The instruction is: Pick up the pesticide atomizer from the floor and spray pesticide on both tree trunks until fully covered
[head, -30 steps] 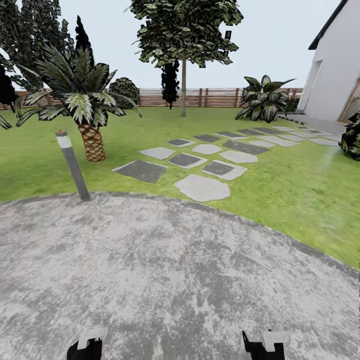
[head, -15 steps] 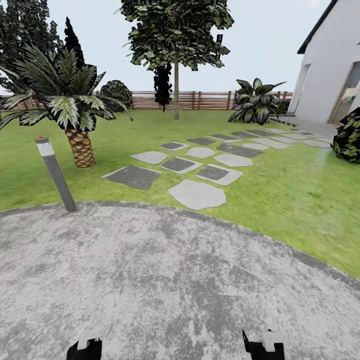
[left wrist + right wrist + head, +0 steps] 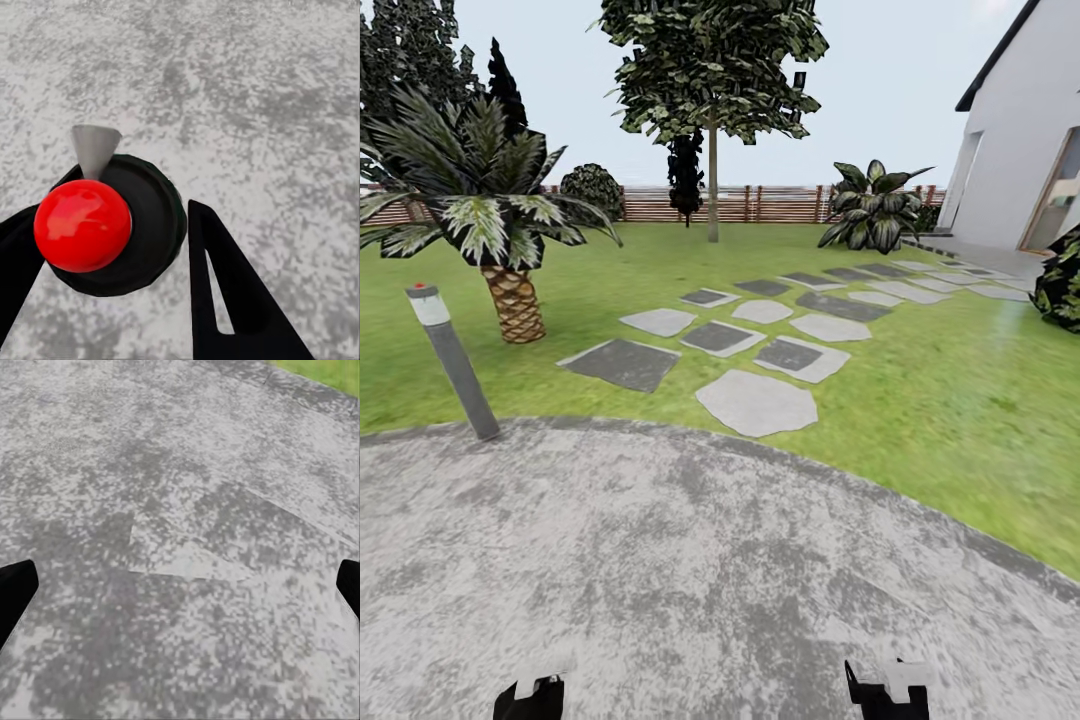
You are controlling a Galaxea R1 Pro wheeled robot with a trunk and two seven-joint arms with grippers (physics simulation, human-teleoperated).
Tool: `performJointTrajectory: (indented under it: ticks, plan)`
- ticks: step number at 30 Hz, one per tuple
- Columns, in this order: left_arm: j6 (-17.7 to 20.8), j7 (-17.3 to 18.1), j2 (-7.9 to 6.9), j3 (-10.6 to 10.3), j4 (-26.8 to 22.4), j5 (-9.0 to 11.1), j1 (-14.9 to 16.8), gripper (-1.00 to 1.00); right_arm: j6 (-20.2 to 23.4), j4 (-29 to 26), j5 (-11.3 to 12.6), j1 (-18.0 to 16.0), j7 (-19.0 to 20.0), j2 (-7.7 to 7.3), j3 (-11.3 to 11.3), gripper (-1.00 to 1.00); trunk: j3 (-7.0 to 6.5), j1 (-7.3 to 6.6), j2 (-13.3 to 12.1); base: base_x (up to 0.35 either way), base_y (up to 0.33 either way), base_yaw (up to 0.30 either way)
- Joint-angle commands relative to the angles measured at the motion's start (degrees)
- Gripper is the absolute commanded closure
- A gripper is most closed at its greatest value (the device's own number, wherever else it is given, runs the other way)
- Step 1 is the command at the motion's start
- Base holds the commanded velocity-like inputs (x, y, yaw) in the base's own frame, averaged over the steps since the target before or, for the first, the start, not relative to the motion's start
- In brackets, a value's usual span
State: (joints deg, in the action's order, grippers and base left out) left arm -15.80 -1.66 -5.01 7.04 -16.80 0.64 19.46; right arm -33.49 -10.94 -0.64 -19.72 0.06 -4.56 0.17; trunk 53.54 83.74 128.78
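**Atomizer in the left gripper, tree trunk far off at 12 o'clock**

In the left wrist view, the pesticide atomizer (image 3: 124, 225) sits between the two black fingers (image 3: 225, 300) of my left gripper (image 3: 112, 247). The fingers are closed to its black body on either side, so I judge it gripped and carried clear of the grey paving (image 3: 262, 90). I see it end on, red knob (image 3: 82, 225) towards the camera. Its long axis therefore runs roughly along the fingers and down at the ground, with the grey cone nozzle (image 3: 95, 148) jutting out sideways.

My right gripper (image 3: 180, 585) is spread wide with nothing in it, only paving between its tips.

In the head view, one tall tree (image 3: 710, 70) stands at about 12 o'clock, well across the lawn (image 3: 920, 400) near the slatted fence (image 3: 780, 202). Its tree trunk (image 3: 712, 190) is straight and upright. A palm (image 3: 490, 210) and a bollard lamp (image 3: 450, 360) lie at 10 to 11 o'clock, with stepping stones (image 3: 755, 400) leading off between 12 and 1.

The trunk is far beyond reach of either gripper. The left gripper (image 3: 530, 695) holds the tool, so I'd drive ahead, then swing the nozzle level at the trunk.
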Motion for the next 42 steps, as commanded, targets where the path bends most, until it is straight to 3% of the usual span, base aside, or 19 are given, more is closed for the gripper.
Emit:
performJointTrajectory:
  ticks: [1,42]
  plan:
    - [-0.2,-0.1,0.0,0.0,0.0,0.1,0.0,1.0,-0.2,0.0,-0.1,0.0,0.0,-0.01,0.0,-1.0,0.05,0.02,0.0,0.34,0.0,0.0]
    - [-0.2,-0.1,0.0,0.0,0.1,0.1,0.0,1.0,-0.1,0.0,-0.1,0.0,-0.1,-0.01,0.0,-1.0,0.05,0.02,0.0,0.34,0.0,0.0]
